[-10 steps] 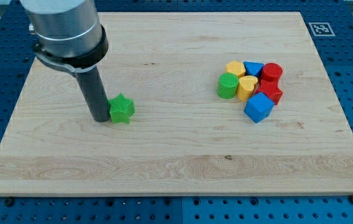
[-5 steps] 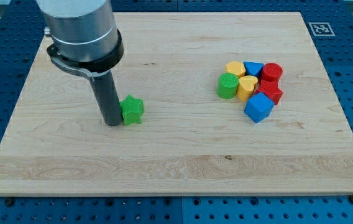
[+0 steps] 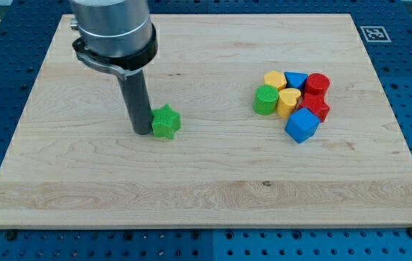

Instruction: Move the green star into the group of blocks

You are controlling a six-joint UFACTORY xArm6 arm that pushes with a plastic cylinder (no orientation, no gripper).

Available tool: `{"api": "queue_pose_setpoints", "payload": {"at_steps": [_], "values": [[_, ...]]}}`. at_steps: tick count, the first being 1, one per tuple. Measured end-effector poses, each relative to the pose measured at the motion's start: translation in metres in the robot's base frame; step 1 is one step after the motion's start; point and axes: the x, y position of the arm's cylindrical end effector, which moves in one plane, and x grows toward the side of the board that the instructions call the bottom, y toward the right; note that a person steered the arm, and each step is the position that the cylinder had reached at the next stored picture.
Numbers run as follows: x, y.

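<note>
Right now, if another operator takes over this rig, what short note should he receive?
My tip: on the board, touching the view's left side of the green star.
Group: green cylinder, yellow block, yellow heart, blue block, blue cube and two red blocks, clustered toward the view's right on the wooden board.
Done: the star has slid rightward over the last second.
Left: a wide gap remains; probably keep pushing right, slightly toward the view's top, until the star meets the green cylinder.

My rod [image 3: 138, 109] looks matt dark; beside it the green star [image 3: 166, 122] looks ribbed plastic, on a pale, smooth-grained wooden board [image 3: 206, 181].
</note>
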Motion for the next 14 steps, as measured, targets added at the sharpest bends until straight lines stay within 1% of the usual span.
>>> {"api": "queue_pose_setpoints", "payload": {"at_steps": [1,4,6,14], "values": [[-0.002,0.015],[-0.001,0.084],[-0.001,0.113],[-0.001,0.163]]}}
